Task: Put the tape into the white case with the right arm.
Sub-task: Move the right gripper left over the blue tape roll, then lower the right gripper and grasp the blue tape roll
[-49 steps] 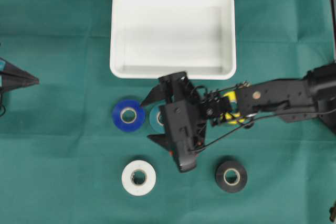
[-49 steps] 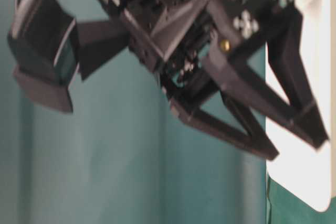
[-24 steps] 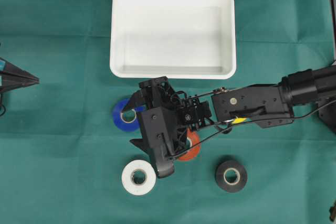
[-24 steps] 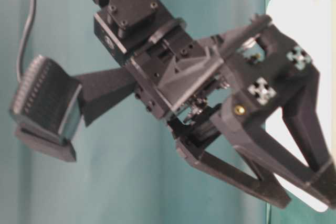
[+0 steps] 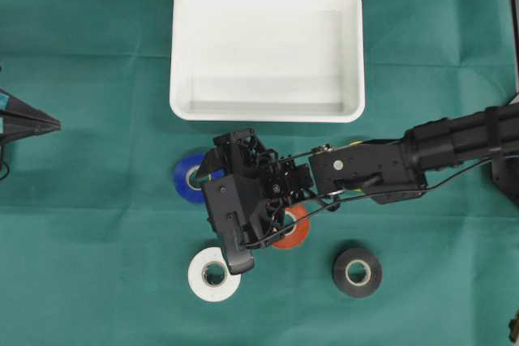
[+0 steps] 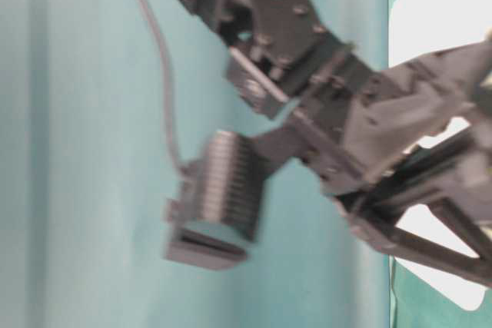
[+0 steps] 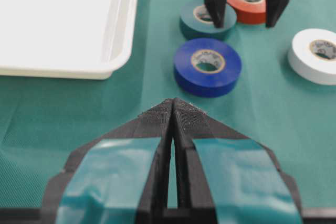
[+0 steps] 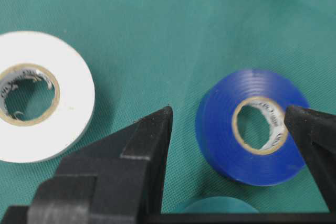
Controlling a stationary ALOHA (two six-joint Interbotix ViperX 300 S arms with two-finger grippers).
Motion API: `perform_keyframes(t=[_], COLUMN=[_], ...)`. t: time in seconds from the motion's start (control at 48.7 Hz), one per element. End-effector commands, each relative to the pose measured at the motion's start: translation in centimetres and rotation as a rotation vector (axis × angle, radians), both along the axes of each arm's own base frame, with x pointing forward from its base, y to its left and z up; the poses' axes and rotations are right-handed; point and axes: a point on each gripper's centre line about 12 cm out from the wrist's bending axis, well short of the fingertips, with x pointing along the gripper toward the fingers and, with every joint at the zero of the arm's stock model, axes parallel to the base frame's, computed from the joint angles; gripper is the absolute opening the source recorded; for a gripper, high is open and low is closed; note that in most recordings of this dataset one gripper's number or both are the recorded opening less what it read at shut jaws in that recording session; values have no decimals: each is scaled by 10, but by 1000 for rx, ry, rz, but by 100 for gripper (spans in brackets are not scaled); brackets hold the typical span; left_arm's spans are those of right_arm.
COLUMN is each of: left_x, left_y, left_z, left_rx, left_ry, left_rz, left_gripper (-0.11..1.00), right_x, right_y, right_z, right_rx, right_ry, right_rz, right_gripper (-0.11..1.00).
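The white case [image 5: 268, 50] lies empty at the back of the green cloth. Five tape rolls sit in front of it: blue [image 5: 186, 177], teal, white [image 5: 214, 275], orange [image 5: 293, 231] and black [image 5: 357, 271]. The teal roll [image 7: 202, 20] is hidden under the arm in the overhead view. My right gripper [image 5: 209, 194] hovers open, pointing left. In the right wrist view the blue roll [image 8: 252, 127] lies between and just ahead of its fingers [image 8: 152, 140], and the right finger overlaps the roll's edge. My left gripper [image 7: 173, 103] rests shut and empty at the far left [image 5: 24, 123].
The right arm stretches in from the right edge, low over the teal and orange rolls. The white roll [image 8: 31, 95] lies just outside the right gripper's left finger. The case's near rim [image 7: 113, 51] is close to the blue and teal rolls.
The right arm has reached further left and slightly toward the front, from over the teal roll to the blue roll, uncovering the orange roll. Its jaws stayed open. The left gripper has not moved.
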Motion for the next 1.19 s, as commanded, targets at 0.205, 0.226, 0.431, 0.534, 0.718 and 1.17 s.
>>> perform_keyframes(t=[0.205, 0.226, 0.431, 0.534, 0.718, 1.17], left_x=[1, 1, 1, 1, 1, 1], left_y=[0, 0, 0, 0, 0, 0], left_z=[4, 4, 4, 3, 3, 3], left_rx=[-1, -1, -1, -1, -1, -1], left_ry=[-11, -11, -9, -8, -9, -9], left_rz=[1, 1, 1, 1, 1, 1], left_gripper=[1, 1, 1, 1, 1, 1], right_x=[10, 11, 15, 17, 17, 18], right_y=[3, 3, 3, 3, 1, -6], right_z=[-3, -4, -15, -18, -20, -31], right_rx=[7, 7, 2, 0, 0, 59], right_ry=[-17, -16, 4, 9, 13, 87], right_rz=[2, 2, 2, 1, -4, -102], right_gripper=[61, 61, 61, 61, 61, 61])
